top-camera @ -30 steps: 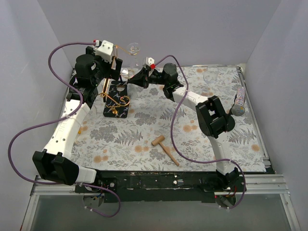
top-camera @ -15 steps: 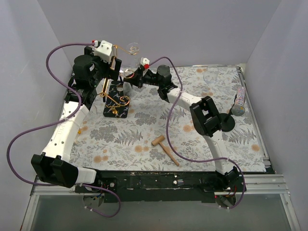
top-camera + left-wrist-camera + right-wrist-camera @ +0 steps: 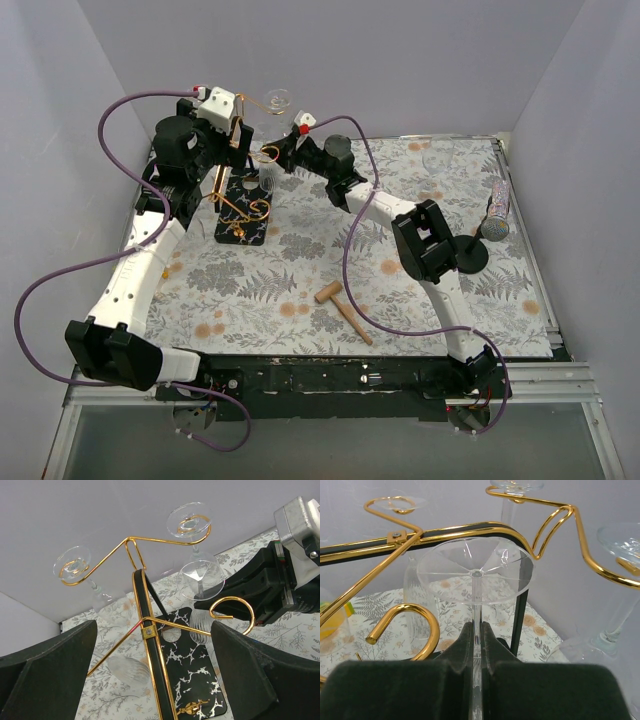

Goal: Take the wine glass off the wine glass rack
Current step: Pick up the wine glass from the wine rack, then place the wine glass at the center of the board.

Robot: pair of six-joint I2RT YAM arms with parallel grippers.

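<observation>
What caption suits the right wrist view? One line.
Right gripper pinching a clear wine glass by its stem, beside a gold wire rack.

white-linked, black-jointed left arm and right arm; looping purple cables; white boxy wrist camera housing; left gripper, matte black padded fingers.

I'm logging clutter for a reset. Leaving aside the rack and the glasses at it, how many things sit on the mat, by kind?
wooden mallet: 1
microphone: 1
clear glass: 1
yellow and green object: 1
Total: 4
</observation>
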